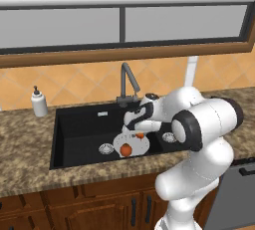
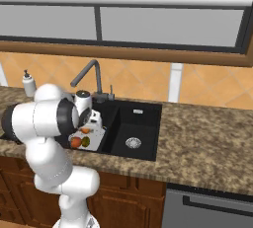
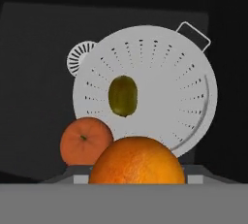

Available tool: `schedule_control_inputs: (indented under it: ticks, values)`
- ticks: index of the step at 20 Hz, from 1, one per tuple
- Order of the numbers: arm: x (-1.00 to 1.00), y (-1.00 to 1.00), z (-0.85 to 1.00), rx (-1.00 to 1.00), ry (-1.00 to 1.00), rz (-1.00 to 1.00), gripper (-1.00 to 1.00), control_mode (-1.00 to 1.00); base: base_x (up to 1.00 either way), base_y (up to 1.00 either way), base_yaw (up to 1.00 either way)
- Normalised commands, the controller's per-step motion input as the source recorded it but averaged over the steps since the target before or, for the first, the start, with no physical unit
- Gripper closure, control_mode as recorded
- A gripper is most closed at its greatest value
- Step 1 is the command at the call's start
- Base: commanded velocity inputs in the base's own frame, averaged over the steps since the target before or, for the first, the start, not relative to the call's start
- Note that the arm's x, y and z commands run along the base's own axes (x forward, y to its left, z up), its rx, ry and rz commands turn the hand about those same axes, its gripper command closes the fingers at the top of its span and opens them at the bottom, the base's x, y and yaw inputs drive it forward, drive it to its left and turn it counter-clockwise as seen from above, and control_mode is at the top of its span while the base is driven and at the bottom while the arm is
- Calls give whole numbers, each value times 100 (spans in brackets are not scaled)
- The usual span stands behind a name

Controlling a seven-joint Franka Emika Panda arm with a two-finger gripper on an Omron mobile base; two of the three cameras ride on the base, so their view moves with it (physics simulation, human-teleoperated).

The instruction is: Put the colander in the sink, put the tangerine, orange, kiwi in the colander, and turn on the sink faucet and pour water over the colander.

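My gripper (image 1: 140, 135) seems clenched on the orange (image 3: 137, 160) at bottom centre, above the colander (image 3: 160, 97) in the sink (image 1: 79, 129); let go off-centre, it could knock the kiwi (image 3: 122, 95) or roll over the rim beside the tangerine (image 3: 85, 140).

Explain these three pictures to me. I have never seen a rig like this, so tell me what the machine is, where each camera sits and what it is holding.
The machine is a white robot arm in a computer-drawn kitchen. Two pictures come from cameras behind it, one on its left and one on its right. The third looks out from the hand itself, down into the black sink. A colander lies in the sink with a kiwi in it and a tangerine near its edge. The tool appears to grip an orange just above the colander. Behind the sink stands the faucet, with no water running, and a soap bottle stands on the counter.
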Motion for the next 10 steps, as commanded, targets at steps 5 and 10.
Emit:
schedule_control_inputs:
  ticks: [5,10]
  values:
    - [42,26,-46,0,0,0,100,-100,0,0,0]
    - [49,27,-40,0,0,0,100,-100,0,0,0]
